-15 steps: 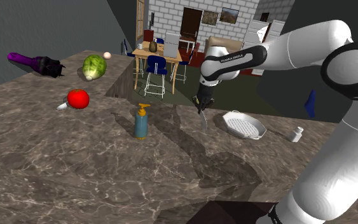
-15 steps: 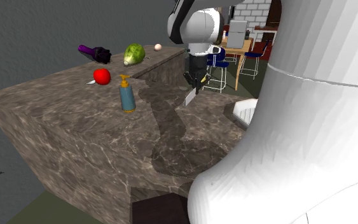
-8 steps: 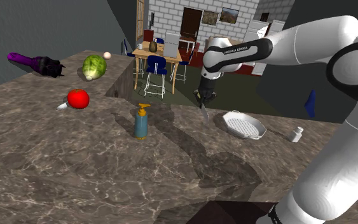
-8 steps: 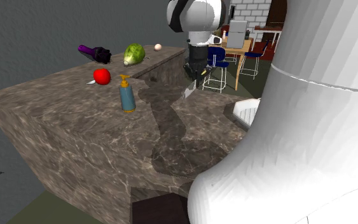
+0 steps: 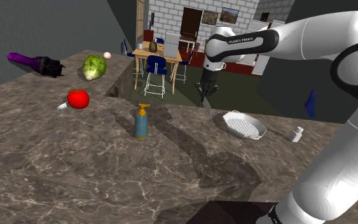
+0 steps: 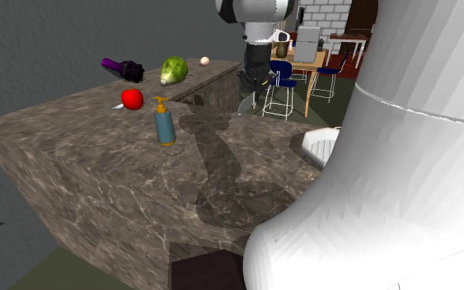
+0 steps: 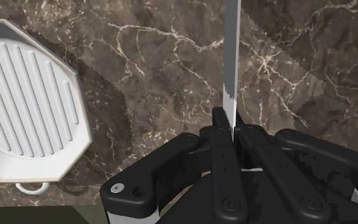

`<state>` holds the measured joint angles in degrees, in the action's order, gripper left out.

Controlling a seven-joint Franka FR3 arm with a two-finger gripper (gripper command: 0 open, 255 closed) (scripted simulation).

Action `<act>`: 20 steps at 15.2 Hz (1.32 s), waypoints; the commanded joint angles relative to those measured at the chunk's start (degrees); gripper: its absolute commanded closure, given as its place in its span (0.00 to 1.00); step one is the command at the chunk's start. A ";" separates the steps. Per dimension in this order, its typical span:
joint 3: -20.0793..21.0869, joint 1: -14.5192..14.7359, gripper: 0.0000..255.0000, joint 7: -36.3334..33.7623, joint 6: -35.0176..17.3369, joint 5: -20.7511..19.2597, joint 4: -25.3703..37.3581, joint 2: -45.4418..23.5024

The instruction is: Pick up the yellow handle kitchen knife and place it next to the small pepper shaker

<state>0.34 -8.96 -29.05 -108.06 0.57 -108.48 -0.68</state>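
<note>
Far to shoulder view's left of white ribbed dish (image 5: 243,125): red tomato (image 5: 77,98), then blue bottle (image 5: 141,122), both on marble counter (image 5: 75,165). Just left of dish, above counter: gripper (image 5: 205,93) pinching knife (image 5: 208,109), grey blade hanging downward, off surface. Wrist view: fingers (image 7: 220,146) clamped at blade's base. Right of dish, near it: small white shaker (image 5: 296,134), upright on counter.

The counter (image 5: 75,165) is smooth veined marble; the knife (image 7: 233,63) blade seems matt grey metal.
</note>
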 commanded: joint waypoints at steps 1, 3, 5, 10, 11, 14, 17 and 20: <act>-0.58 -0.59 1.00 1.17 0.37 -0.02 -1.11 1.44; -1.78 -1.76 1.00 3.49 -0.03 -0.15 -3.82 3.73; -3.06 -2.91 1.00 5.84 -0.33 -0.38 -6.25 5.85; -6.59 -5.82 1.00 11.86 -0.74 -1.36 -11.14 10.33; -7.34 -6.41 1.00 13.09 -0.78 -1.62 -11.92 11.09; -9.68 -8.20 1.00 16.83 -0.83 -2.49 -13.87 13.04; -12.15 -10.01 1.00 20.66 -0.82 -3.44 -15.23 14.52; -14.70 -11.85 1.00 24.59 -0.77 -4.42 -16.02 15.50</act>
<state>-13.38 -20.11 -6.08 -109.14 -3.52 -124.63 14.59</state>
